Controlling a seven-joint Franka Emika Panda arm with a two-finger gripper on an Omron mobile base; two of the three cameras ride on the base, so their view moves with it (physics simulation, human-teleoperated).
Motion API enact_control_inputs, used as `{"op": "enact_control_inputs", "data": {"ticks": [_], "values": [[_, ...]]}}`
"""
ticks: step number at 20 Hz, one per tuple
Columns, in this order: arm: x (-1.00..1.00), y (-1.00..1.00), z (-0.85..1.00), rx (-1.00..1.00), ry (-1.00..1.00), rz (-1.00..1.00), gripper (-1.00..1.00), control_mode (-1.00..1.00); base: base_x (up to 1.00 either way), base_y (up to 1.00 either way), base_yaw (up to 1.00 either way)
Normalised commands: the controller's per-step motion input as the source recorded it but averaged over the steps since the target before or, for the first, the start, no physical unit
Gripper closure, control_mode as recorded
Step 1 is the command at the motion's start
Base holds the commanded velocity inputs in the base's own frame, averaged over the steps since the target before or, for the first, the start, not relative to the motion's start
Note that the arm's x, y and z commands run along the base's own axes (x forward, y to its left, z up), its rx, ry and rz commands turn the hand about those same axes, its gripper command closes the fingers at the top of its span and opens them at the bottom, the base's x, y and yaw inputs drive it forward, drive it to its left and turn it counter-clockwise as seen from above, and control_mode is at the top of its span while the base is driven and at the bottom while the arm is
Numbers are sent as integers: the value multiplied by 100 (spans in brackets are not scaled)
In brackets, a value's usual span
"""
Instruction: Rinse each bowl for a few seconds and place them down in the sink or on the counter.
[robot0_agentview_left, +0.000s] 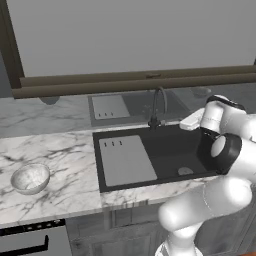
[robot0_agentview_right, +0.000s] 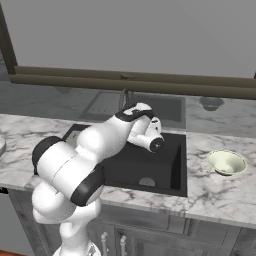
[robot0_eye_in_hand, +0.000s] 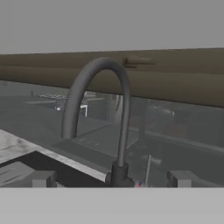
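Note:
The speckled grey-white bowl (robot0_agentview_left: 30, 178) sits upright on the white marble counter (robot0_agentview_left: 60, 150), left of the sink. The pale cream bowl (robot0_agentview_right: 226, 162) with a greenish inside rests on the counter (robot0_agentview_right: 220, 192) to the right of the sink. The black sink (robot0_agentview_left: 170, 150) has its grey slotted panel (robot0_agentview_left: 125, 161) on the left side. The dark arched tap (robot0_eye_in_hand: 103, 113) stands at the sink's back edge. My gripper (robot0_eye_in_hand: 111, 179) is open and holds nothing. It hovers over the basin's back right part and faces the tap's base from a short way off.
A dark brown ledge (robot0_agentview_left: 135, 81) runs along the wall behind the counter. The glossy backsplash mirrors the sink and the bowls. A drain (robot0_agentview_right: 146, 181) lies in the basin floor. An oven front with a black handle (robot0_agentview_left: 25, 245) stands below the counter at the left.

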Motion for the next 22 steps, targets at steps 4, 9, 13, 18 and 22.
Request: {"op": "enact_control_inputs", "data": {"ticks": [4, 9, 13, 18, 22], "values": [[23, 0, -12, 2, -1, 5, -100, -100, 0, 0, 0], [23, 0, -13, 2, 0, 4, -100, -100, 0, 0, 0], [30, 0, -5, 3, 0, 4, -100, -100, 0, 0, 0], [32, 0, -2, 2, 0, 3, -100, -100, 0, 0, 0], [35, 0, -3, 1, 0, 2, -100, -100, 0, 0, 0]]}}
